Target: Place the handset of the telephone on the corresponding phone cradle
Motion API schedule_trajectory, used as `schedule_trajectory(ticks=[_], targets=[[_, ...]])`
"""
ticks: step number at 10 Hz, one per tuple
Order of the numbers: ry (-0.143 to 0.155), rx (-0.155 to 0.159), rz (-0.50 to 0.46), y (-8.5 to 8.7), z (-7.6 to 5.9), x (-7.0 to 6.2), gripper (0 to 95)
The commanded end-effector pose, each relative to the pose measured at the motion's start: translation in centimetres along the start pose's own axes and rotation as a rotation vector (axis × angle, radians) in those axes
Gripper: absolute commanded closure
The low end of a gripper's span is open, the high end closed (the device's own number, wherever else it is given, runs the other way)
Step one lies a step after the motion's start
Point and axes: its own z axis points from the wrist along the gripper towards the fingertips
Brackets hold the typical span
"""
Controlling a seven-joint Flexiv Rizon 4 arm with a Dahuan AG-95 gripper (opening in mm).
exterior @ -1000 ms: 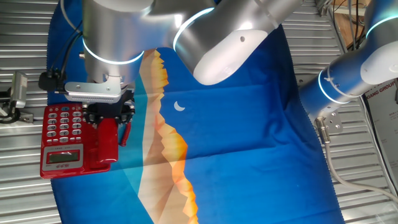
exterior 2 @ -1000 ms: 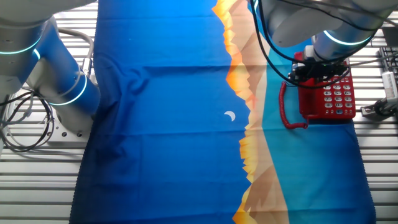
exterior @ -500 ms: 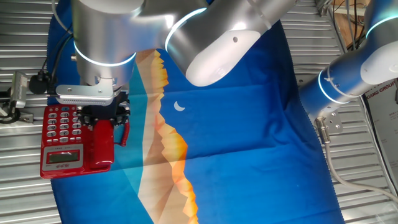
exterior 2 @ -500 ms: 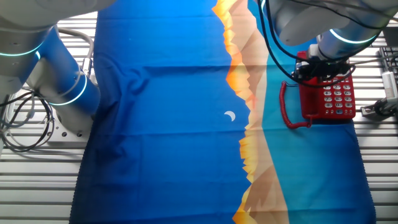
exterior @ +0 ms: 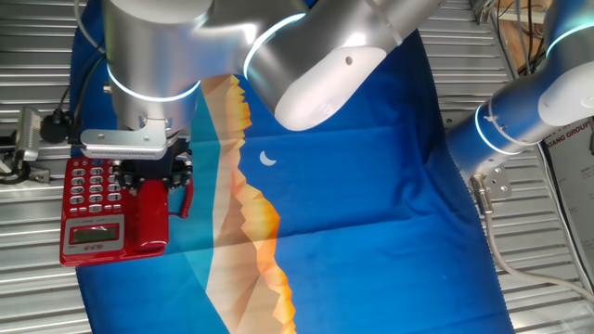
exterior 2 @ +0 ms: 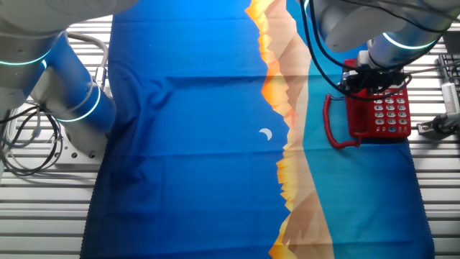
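The telephone (exterior: pixel 104 211) is seen at the edge of a blue cloth (exterior: pixel 371 195) with an orange mountain print, which is spread over the slatted metal desk (exterior: pixel 37 288). Its grey-white keypad (exterior: pixel 93 181) and small grey display panel (exterior: pixel 96 235) occupy the half of the base away from the cloth's centre. The handset (exterior: pixel 150 215) is laid lengthwise on the phone cradle (exterior: pixel 153 247), alongside the keypad, with its upper end hidden beneath the end effector (exterior: pixel 154 174). The black fingers (exterior: pixel 184 167) are positioned at either side of the handset's upper end; whether they are pressed against it or slightly released cannot be told from either view. The red coiled cord (exterior 2: pixel 329 122) is seen in the other fixed view, looped on the cloth just beside the phone base. A second arm (exterior: pixel 520 111) with a blue-lit joint ring is parked at the far side of the cloth, well apart from the telephone
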Motion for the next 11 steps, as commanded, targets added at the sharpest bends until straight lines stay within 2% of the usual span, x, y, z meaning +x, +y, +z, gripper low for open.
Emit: schedule_trajectory(ticks=[1, 11], targets=[[-0.002, 0.000, 0.001, -0.11, 0.04, -0.05, 95.0], [0.004, 0.000, -0.005, -0.23, 0.32, 0.00, 95.0]])
